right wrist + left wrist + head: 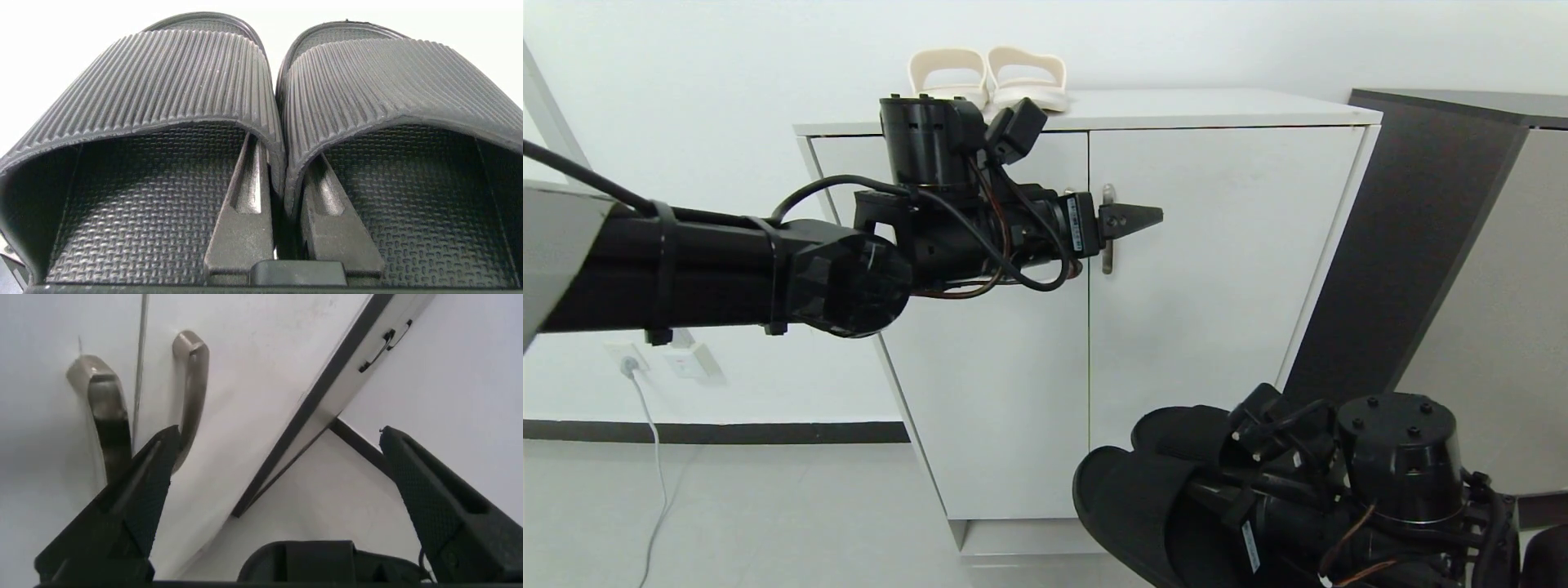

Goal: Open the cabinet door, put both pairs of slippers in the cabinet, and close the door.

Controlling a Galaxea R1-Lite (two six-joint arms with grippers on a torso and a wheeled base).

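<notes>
The cabinet door [1217, 286] right of the centre seam is shut, and so is its twin, so the task stands at its first step, opening. The left gripper [1143, 218] sits at mid-frame in the head view. It is level with the upper part of the doors and directly in front of the metal handle [1107, 249] beside the seam. Its fingers [139, 498] are spread wide with nothing between them. In the left wrist view one fingertip overlaps a handle bar, though whether it touches the metal is hard to tell. The other handle [102, 408] stands just across the seam. The next move calls for bringing one bar between the fingers, closing on it, and pulling outward along the door's swing. The black slippers [1127, 498] hang at the lower right of the head view, held by the right gripper [282, 155]. It has one finger inside each shoe and pinches their inner walls together. The cream slippers [988, 77] rest side by side on the cabinet top [1217, 106], at upper centre.
</notes>
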